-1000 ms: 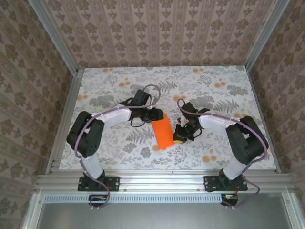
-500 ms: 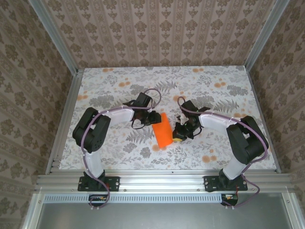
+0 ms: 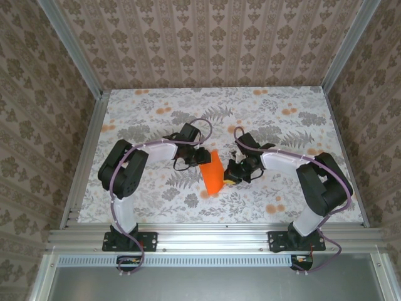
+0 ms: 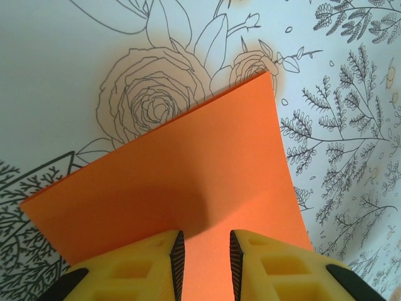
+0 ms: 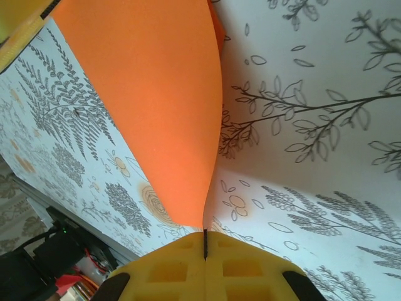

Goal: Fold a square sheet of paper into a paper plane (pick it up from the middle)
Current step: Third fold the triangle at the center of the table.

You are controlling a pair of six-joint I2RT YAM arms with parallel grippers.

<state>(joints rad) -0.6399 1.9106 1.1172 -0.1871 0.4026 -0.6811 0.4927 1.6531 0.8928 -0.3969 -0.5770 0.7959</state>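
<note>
The square sheet of paper (image 3: 212, 174) is bright orange, folded over and raised off the floral table between my two grippers. My left gripper (image 3: 202, 157) meets it from the upper left. In the left wrist view the sheet (image 4: 188, 169) spreads out beyond the left gripper (image 4: 205, 241), whose jaws stand a little apart with orange showing through the gap. My right gripper (image 3: 229, 177) is at the sheet's right side. In the right wrist view the paper (image 5: 156, 106) curves down into the seam of the right gripper (image 5: 205, 233), which is shut on its lower edge.
The floral tablecloth (image 3: 282, 119) stretches out on every side of the paper. Patterned walls and metal posts (image 3: 84, 135) close in the left, back and right. An aluminium rail (image 3: 213, 238) runs along the near edge by the arm bases.
The paper has narrowed in the top view, standing up more on edge. The left gripper's jaws have drawn closer together. Both grippers have edged toward each other.
</note>
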